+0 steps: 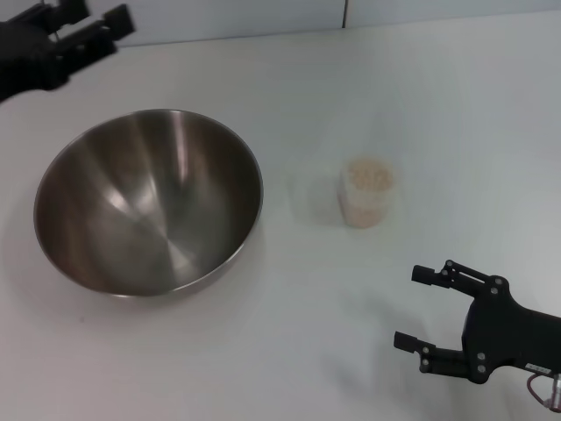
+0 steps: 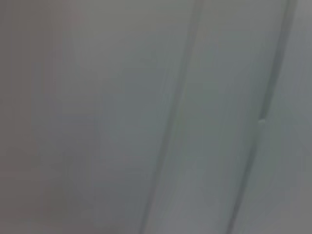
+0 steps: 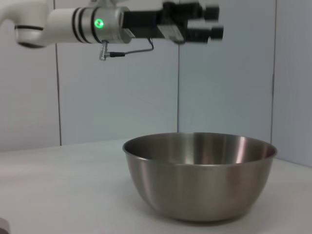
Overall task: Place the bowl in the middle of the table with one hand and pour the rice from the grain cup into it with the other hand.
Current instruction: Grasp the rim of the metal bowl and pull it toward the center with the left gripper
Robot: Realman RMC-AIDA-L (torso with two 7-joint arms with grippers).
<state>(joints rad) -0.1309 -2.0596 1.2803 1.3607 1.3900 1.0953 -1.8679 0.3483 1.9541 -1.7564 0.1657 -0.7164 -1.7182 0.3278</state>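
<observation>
- Right gripper (image 1: 419,307) sat low at the near right of the table (image 1: 289,351), its two black fingers spread apart and pointing left, holding nothing.
- Left gripper (image 1: 98,24) hung raised at the far left corner, well above the tabletop and past the far rim of the bowl (image 1: 149,202); its fingers showed a gap and gripped nothing.
- Resting left of centre on the table, the bowl stood upright with its shiny inside bare.
- Well apart to its right stood the grain cup (image 1: 367,193), upright, filled with rice (image 1: 368,174), between the bowl and the right gripper but touching neither.
- Only the right wrist view gave the side-on look: the bowl (image 3: 200,175) on the table, the left gripper (image 3: 207,22) high above it on its silver-white arm (image 3: 68,22).
- Nothing but blurred grey wall panels showed in the left wrist view.
</observation>
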